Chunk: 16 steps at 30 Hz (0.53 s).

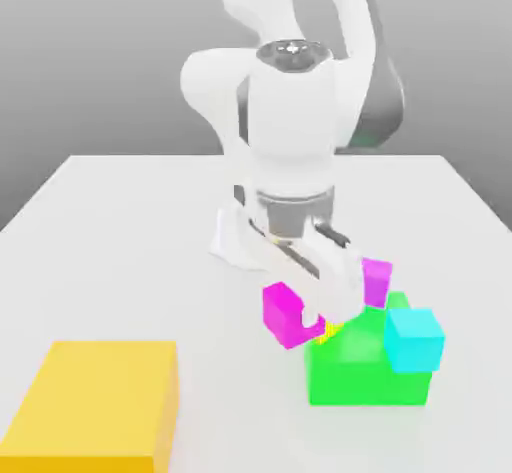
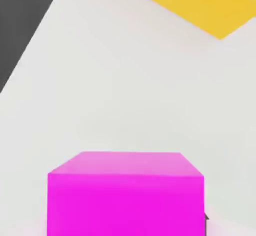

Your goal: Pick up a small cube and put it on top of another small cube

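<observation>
Evidently the gripper (image 1: 312, 318) had its jaws closed on the small magenta cube (image 1: 285, 313), one face of which loomed large in the hand view. The cube lay near the middle of the worktop (image 1: 215, 361), between its left and right edges in the exterior view, just off the green block (image 1: 365, 373) on the side towards the exterior view's left. It looked tilted there; whether its underside was clear of the worktop could not be told.

As for handling, the cube seemed light and stiff, with plain, smooth faces that might slip if caught near an edge. It looked hardly fragile. The best hold would be square across two opposite side faces, at mid-height, leaving the underside free to settle flat; a skewed grip could set it down on a corner.

The things stood in the open, in no tray or bowl. A violet cube (image 1: 377, 281) was by the green block's far side, a cyan cube (image 1: 412, 341) at its right-hand part in the exterior view, and a small yellow thing (image 1: 328, 333) beside the jaws. The orange-yellow block (image 1: 95, 396) sat towards the worktop's near left corner in that view.
</observation>
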Available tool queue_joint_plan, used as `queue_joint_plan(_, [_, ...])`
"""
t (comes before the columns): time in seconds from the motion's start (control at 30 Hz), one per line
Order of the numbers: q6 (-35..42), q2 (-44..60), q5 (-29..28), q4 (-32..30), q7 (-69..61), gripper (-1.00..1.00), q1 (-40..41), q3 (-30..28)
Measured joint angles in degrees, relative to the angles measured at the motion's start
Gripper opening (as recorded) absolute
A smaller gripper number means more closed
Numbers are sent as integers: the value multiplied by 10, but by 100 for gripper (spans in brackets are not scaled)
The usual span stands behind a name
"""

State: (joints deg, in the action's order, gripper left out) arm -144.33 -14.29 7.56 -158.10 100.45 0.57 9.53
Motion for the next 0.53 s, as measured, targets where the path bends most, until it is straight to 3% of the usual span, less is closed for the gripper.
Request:
queue_joint_plan(0.23, [79,-125,-3,-47,-90,-100,-51,7])
queue_joint_plan(0.4, [-16,-55,-7,-74,-95,-100,-50,18])
queue_joint_plan(0.43, [-37,-39,-7,-79,-95,100,-50,20])
queue_joint_plan(0.53, [-37,-39,-7,-79,-95,100,-50,20])
